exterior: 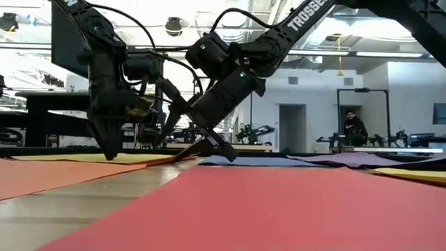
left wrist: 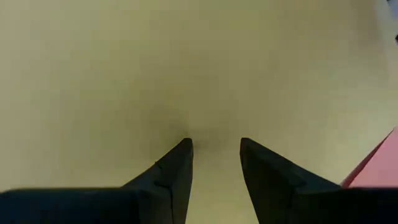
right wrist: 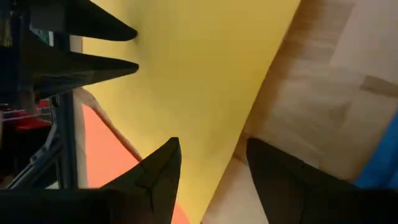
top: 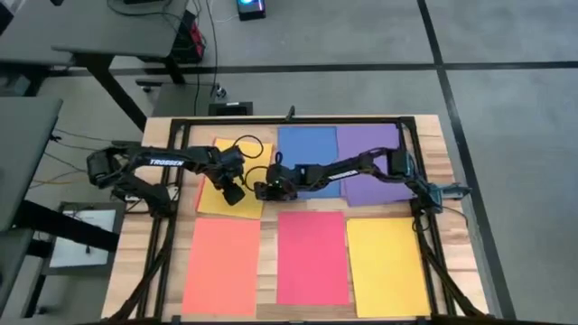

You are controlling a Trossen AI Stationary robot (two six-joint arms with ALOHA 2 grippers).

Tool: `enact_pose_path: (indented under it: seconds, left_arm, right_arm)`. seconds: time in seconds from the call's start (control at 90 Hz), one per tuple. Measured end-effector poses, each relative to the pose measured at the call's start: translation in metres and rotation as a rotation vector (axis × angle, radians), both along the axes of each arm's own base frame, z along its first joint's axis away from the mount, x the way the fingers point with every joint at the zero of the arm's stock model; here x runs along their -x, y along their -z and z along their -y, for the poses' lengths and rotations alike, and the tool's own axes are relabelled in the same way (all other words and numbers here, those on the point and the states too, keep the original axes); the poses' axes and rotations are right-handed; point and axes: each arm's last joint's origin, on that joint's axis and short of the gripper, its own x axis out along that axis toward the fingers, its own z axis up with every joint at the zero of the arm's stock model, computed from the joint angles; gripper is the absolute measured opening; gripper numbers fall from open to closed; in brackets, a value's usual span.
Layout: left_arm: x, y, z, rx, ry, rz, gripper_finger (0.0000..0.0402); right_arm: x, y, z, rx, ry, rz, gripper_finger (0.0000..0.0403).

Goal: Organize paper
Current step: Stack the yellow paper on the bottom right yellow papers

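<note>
Low view: a pink-red sheet (exterior: pixel 279 209) is lying nearest the lens, a salmon-orange sheet (exterior: pixel 49 176) to its left. Beyond, the left tool (exterior: pixel 111 150) is pointing straight down at a yellow sheet (exterior: pixel 104 158); the right tool (exterior: pixel 209 148) is slanting down just beside it, tips at the wooden surface (exterior: pixel 104 202). A person (exterior: pixel 354 129) is sitting far back in the room.

High view: seven sheets are lying in two rows. Far row: yellow under the left tool (top: pixel 233 192), an orange sheet partly beneath it, blue sheet (top: pixel 307 144), purple sheet (top: pixel 370 153). Near row: salmon-orange, pink-red, a second yellow sheet (top: pixel 388 266). The right tool (top: pixel 268 189) is sitting at the far yellow sheet's right edge.

Left wrist view: fingers (left wrist: pixel 177 168) are standing slightly apart on yellow paper, holding nothing.

Right wrist view: fingers (right wrist: pixel 158 171) are spread, one over the yellow edge, one over bare wood.
</note>
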Motion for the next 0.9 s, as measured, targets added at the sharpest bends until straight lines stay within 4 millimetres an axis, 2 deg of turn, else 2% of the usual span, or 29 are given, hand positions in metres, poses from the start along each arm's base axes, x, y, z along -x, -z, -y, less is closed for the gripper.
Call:
enact_pose_path:
  seconds: [0.3, 0.5, 0.633, 0.9]
  left_arm:
    - [0.0, 0.0, 0.0, -0.001, 0.003, 0.0, 0.0118]
    - [0.0, 0.0, 0.0, -0.013, 0.041, 0.002, 0.0118]
    - [0.0, 0.0, 0.0, -0.013, 0.045, 0.003, 0.0118]
    - [0.0, 0.0, 0.0, -0.014, 0.056, 0.005, 0.0118]
  right_arm:
    - [-0.004, -0.007, 0.0, 0.002, -0.001, 0.066, 0.0175]
    - [-0.003, -0.002, 0.005, 0.018, 0.04, 0.042, 0.0173]
    - [-0.003, -0.002, 0.007, 0.052, 0.125, 0.045, 0.0157]
    - [-0.012, 0.014, 0.008, 0.008, 0.205, 0.116, 0.0118]
